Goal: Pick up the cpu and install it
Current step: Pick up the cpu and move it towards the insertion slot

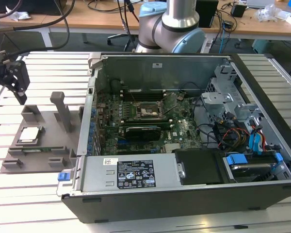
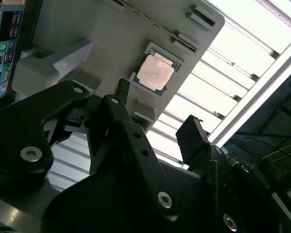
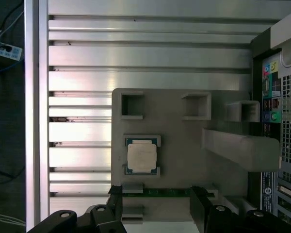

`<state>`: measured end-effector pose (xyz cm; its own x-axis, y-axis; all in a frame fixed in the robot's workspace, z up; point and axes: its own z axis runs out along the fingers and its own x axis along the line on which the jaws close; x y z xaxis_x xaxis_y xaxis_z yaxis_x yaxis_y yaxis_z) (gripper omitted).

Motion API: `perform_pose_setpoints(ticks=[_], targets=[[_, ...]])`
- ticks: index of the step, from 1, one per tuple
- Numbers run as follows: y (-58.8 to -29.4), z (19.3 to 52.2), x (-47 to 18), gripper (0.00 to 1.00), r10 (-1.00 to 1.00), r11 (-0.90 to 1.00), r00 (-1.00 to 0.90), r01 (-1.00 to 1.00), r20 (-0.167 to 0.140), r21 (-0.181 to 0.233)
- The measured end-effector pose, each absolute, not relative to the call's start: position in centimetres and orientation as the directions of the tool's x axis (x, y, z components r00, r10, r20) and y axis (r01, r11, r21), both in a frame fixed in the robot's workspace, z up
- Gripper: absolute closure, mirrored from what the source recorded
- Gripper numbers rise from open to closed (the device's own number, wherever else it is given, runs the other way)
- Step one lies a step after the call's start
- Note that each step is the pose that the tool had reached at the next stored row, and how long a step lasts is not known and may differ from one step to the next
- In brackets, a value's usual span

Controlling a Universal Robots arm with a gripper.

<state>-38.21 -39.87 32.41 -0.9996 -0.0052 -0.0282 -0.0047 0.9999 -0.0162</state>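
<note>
A silver-grey top plate edged in green is shown by the small flat square cpu (image 3: 141, 156). Plain matt grey is seen on the moulded plastic holder tray (image 3: 179, 121). The ribbed aluminium table (image 3: 136, 53) is striped silver with dark grooves. The angular metal gripper (image 3: 156, 195) is finished in black.

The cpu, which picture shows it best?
The first wrist view: it looks straight down on the cpu, unblocked in its grey holder tray. The second wrist view shows the cpu at a slant; the exterior view shows the cpu small, far off.
</note>
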Motion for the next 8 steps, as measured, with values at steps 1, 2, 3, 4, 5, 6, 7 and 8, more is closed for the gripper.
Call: perform_pose_setpoints(ticks=[1,2,3,4,5,6,7,8], targets=[[-39.86,32.39,-38.21,0.34,-0.005,1.000,-1.000,-0.005,-0.028,-0.016],[-39.86,32.36,-38.21,0.34,-0.005,1.000,-1.000,-0.005,-0.028,-0.016],[-39.87,32.34,-38.21,0.34,-0.005,1.000,-1.000,-0.005,-0.028,-0.016],[-39.87,32.31,-38.21,0.34,-0.005,1.000,-1.000,-0.005,-0.028,-0.016],[-39.86,32.27,-38.21,0.34,-0.005,1.000,-1.000,-0.005,-0.028,-0.016],[-39.86,32.23,-38.21,0.34,-0.005,1.000,-1.000,-0.005,-0.028,-0.016],[-39.87,32.21,-38.21,0.34,-0.005,1.000,-1.000,-0.005,-0.028,-0.016],[-39.87,32.19,-38.21,0.34,-0.005,1.000,-1.000,-0.005,-0.028,-0.016]])
